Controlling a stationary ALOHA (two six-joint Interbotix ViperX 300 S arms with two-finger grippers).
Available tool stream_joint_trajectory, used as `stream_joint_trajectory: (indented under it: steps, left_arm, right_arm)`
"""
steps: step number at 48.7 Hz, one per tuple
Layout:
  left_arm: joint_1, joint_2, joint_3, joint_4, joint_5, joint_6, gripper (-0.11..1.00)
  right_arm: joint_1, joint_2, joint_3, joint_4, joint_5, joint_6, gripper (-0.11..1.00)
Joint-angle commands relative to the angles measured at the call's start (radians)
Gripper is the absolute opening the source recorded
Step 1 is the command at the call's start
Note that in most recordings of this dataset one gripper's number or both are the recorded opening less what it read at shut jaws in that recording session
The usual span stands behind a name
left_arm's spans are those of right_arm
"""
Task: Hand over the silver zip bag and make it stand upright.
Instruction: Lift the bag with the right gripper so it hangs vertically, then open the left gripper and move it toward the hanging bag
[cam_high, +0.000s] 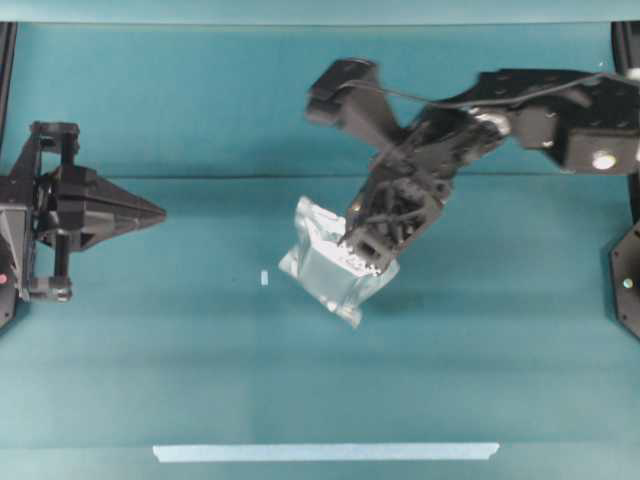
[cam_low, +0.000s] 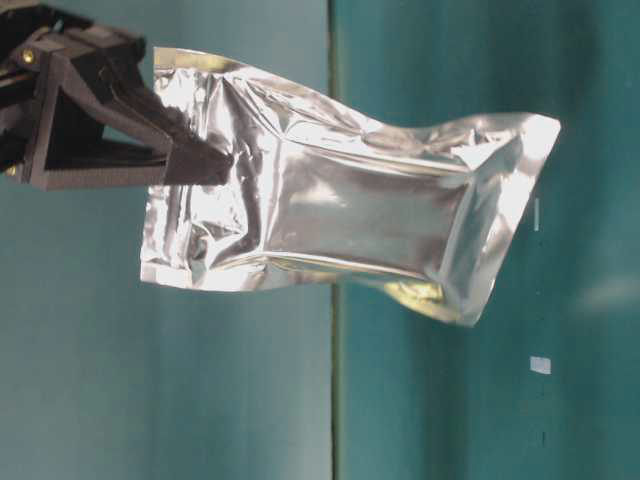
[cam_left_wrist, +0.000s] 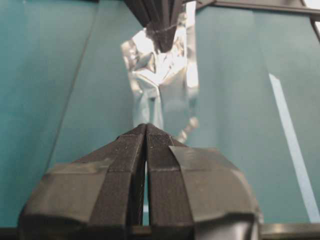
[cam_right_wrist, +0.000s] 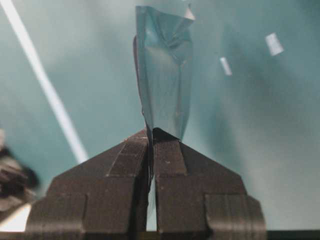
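Observation:
The silver zip bag (cam_high: 318, 258) is a crinkled foil pouch hanging in the air near the middle of the table. My right gripper (cam_high: 362, 243) is shut on one sealed edge of it. In the table-level view the right gripper (cam_low: 218, 165) pinches the bag (cam_low: 350, 200) near one end. In the right wrist view the bag (cam_right_wrist: 165, 75) sticks out edge-on from the shut right gripper (cam_right_wrist: 151, 133). My left gripper (cam_high: 160, 212) is shut and empty at the far left, pointing toward the bag. In the left wrist view the left gripper (cam_left_wrist: 146, 128) faces the bag (cam_left_wrist: 160, 75) from a distance.
A long pale tape strip (cam_high: 325, 452) runs along the table's front edge. A small white tape mark (cam_high: 264, 278) lies left of the bag. The right arm (cam_high: 520, 115) reaches in from the back right.

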Motion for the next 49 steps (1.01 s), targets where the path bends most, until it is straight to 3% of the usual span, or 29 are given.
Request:
stream_joint_trajectory:
  steps: [1, 11, 24, 30, 41, 49]
  left_arm:
    - [0.009, 0.015, -0.012, 0.002, -0.003, -0.015, -0.01]
    - [0.008, 0.043, -0.012, 0.000, -0.006, -0.072, -0.01]
    - [0.026, 0.058, 0.017, 0.002, -0.032, -0.091, -0.01]
    - [0.028, 0.072, 0.026, 0.000, -0.034, -0.138, -0.01]
    - [0.037, 0.153, 0.015, 0.000, -0.054, -0.324, -0.01]
    - [0.034, 0.209, 0.014, 0.000, -0.120, -0.347, -0.01]
  right_arm:
    - [0.018, 0.015, -0.075, -0.038, 0.061, -0.051, 0.01]
    - [0.046, 0.061, -0.163, -0.095, 0.132, -0.146, 0.01]
    - [0.075, 0.069, -0.170, -0.227, 0.123, -0.172, 0.01]
    - [0.083, 0.071, -0.167, -0.291, 0.123, -0.189, 0.01]
    - [0.103, 0.078, -0.172, -0.310, 0.115, -0.204, 0.01]
    - [0.117, 0.083, -0.170, -0.310, 0.112, -0.206, 0.01]
